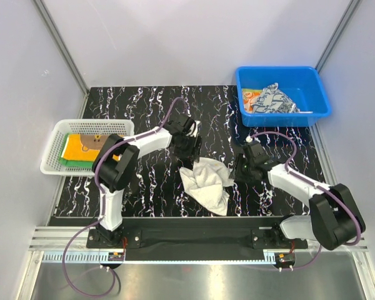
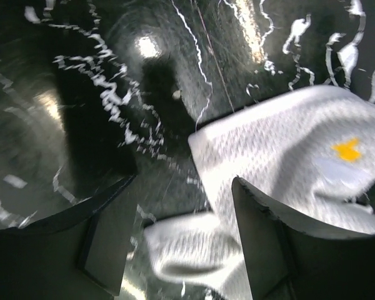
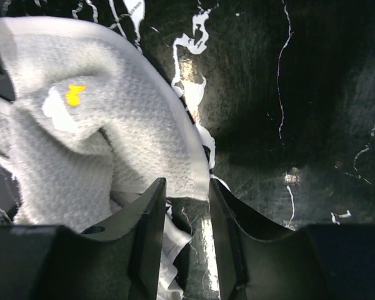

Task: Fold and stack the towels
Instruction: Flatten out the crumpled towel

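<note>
Five towels show. One is the white towel (image 1: 206,182), crumpled on the table (image 1: 144,100) at the centre, with a small yellow mark on it. Two lie flat in the white basket (image 1: 50,165) at 9 o'clock: a green towel (image 1: 65,159) under an orange-yellow towel (image 1: 81,147). Two are heaped in the blue bin (image 1: 319,94) at 1 o'clock, a patterned towel (image 1: 272,99) and an orange-marked towel (image 1: 250,97) beside it.

Walls close the table at 9, 12 and 3 o'clock. Bare tabletop lies at 12 o'clock of the white towel, between basket and bin. The towel's near end reaches close to the table's 6 o'clock edge.

The left gripper (image 1: 189,150) stands at the towel's 11 o'clock edge. Its jaws are spread wide and released – in the wrist view the cloth runs past its right finger (image 2: 287,250), unpinched. The right gripper (image 1: 240,167) sits at 3 o'clock, touching the towel's edge. Its jaws are narrowly parted, with bare table showing in the gap and the cloth's rim at the tip of one finger (image 3: 147,231) – nothing is clenched.
</note>
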Robot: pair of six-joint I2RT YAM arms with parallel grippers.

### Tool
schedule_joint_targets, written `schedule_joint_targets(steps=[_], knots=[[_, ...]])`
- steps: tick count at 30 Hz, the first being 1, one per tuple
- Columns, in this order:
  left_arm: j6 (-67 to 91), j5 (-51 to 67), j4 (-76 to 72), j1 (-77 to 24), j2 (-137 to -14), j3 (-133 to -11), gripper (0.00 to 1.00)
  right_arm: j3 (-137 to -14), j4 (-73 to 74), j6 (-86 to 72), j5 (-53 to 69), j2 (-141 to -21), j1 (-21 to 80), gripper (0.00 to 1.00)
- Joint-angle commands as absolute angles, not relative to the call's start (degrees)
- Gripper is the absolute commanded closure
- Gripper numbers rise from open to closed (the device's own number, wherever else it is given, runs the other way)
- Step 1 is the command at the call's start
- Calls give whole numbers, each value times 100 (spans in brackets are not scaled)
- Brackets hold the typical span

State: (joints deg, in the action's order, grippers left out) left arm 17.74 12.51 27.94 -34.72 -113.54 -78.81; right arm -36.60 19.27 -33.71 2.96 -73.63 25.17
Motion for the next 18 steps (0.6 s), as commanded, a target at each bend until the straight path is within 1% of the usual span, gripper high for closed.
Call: schedule_joint_targets(steps=[1, 5, 11, 12, 14, 15, 16, 17, 18], knots=[[1942, 1011, 2532, -3559, -11609, -8174, 34, -3534, 1363, -3498, 369, -7567, 2505, 59], [1995, 870, 2505, -3708, -11812, -8191, 35, -3393, 1152, -3489, 352, -7725, 2505, 60], [2100, 826, 2531, -3797, -12023, -8209, 47, -3322, 870, -3568, 334, -7971, 2505, 62], [2135, 826, 2531, -3806, -12050, -8235, 55, -3348, 870, -3542, 308, -8085, 2505, 62], [2162, 878, 2549, -3797, -12076, -8305, 69, -3445, 905, -3507, 273, -8130, 2496, 70], [2153, 914, 2558, -3806, -12102, -8349, 78, -3498, 931, -3429, 185, -8139, 2505, 75], [2136, 966, 2592, -3806, -12094, -8506, 94, -3585, 1097, -3349, 124, -8130, 2505, 87], [2084, 871, 2819, -3806, -12102, -8630, 100, -3890, 1247, -3140, 45, -8069, 2514, 92], [1961, 740, 3039, -3788, -12059, -8814, 100, -4094, 1448, -3007, -43, -8034, 2496, 96]])
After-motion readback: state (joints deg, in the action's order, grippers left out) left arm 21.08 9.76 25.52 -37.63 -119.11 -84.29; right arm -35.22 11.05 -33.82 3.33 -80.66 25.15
